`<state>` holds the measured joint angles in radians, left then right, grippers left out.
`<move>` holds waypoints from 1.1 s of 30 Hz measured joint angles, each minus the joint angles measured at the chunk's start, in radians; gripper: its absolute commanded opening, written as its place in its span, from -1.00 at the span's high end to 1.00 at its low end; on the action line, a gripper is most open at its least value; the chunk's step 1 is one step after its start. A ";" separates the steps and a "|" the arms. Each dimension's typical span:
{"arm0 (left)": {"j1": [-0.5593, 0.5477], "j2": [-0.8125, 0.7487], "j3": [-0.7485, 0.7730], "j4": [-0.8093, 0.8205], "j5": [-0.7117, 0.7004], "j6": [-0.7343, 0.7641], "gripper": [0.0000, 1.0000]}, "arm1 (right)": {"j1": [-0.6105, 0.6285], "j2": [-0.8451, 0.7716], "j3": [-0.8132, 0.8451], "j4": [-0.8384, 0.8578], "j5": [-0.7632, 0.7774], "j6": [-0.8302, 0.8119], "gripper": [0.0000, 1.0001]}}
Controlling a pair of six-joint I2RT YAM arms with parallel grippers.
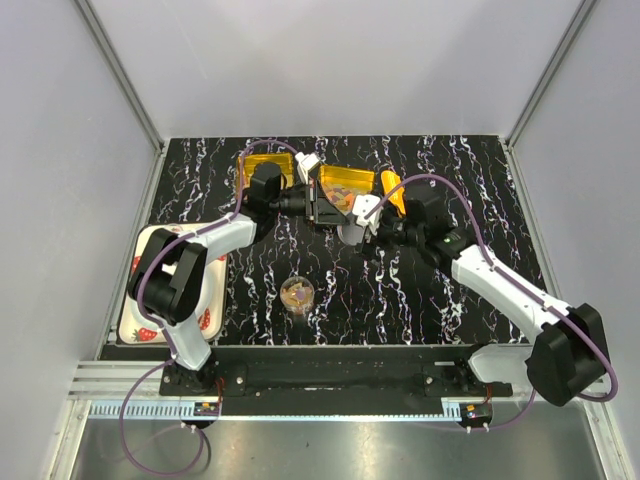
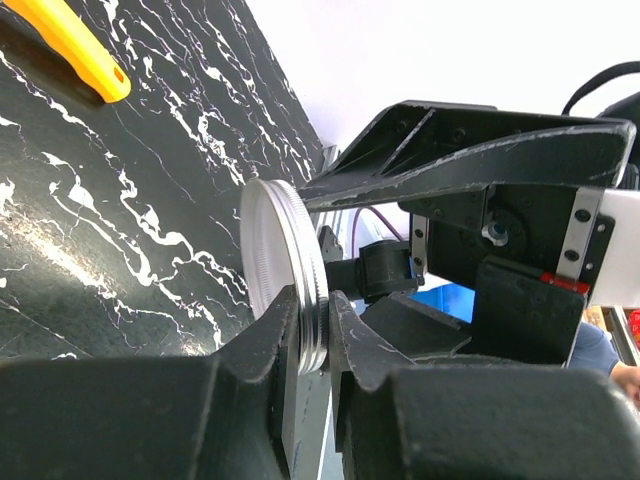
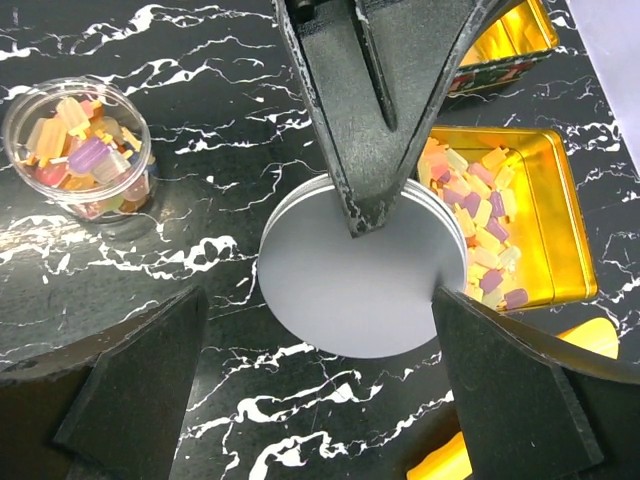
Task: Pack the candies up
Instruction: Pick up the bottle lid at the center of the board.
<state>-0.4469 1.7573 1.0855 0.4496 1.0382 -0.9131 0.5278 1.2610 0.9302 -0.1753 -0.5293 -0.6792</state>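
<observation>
Candies (image 3: 485, 225) lie heaped in an open gold tin (image 3: 575, 240) near the counter's (image 1: 480, 180) back edge. More fill a clear cup (image 3: 147, 150) well apart, toward the near side. The pieces point every way, with no shared long axis. The left fingers (image 3: 362, 205) pinch a round silver lid (image 3: 350, 290) by its rim, just beside the tin. The right fingers (image 1: 368, 225) gape wide on nothing, facing the lid's flat side. A yellow scoop (image 1: 392, 192) flanks the tin's right side; bare counter stretches beyond it and around the cup.
</observation>
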 measured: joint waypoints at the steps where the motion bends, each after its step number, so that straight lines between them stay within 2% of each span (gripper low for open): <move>1: 0.000 0.000 0.000 0.000 0.000 -0.001 1.00 | 0.006 0.003 0.001 0.001 0.011 0.000 -0.99; 15: 0.000 0.001 -0.016 0.016 0.002 -0.005 1.00 | 0.041 0.018 0.001 0.100 0.169 -0.038 -0.99; 33: 0.001 0.001 -0.016 0.023 0.002 -0.013 1.00 | 0.050 0.018 -0.029 0.074 0.125 -0.039 -0.99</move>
<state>-0.4461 1.7580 1.0691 0.4725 1.0397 -0.9264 0.5777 1.2785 0.9009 -0.1017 -0.4046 -0.7181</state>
